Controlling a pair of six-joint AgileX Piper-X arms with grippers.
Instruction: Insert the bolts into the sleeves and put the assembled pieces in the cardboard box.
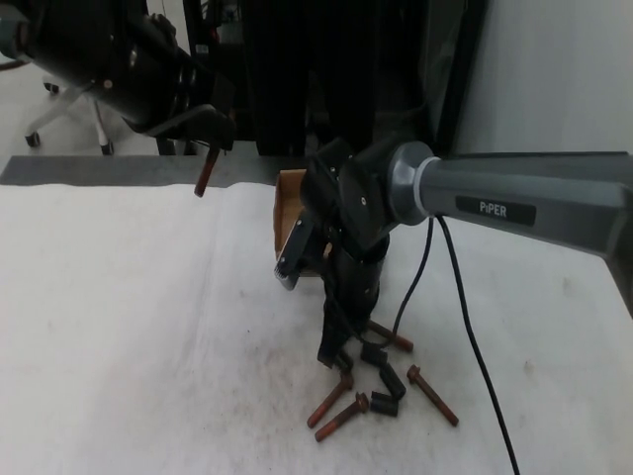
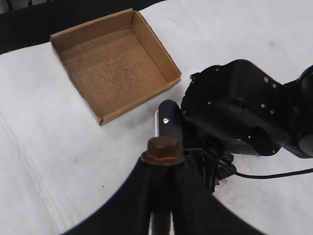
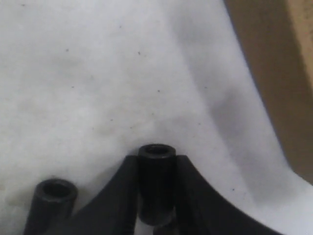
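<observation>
Okay, I'm clamping a bolt [image 2: 163, 149] in the left jaws above the tabletop [image 2: 58, 161] and a sleeve [image 3: 156, 181] in the right jaws near the cardboard box [image 2: 115, 68], needing their axes lined up first.

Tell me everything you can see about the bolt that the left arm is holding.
The bolt looks like rusty reddish-brown metal, with a hexagonal head and a straight shank. The left arm's jaws are shut on the shank, and the head sticks out just past their tips. It is held in the air above the white-covered bench, pointing downward at a slight tilt. Only the jaws touch it.
</observation>
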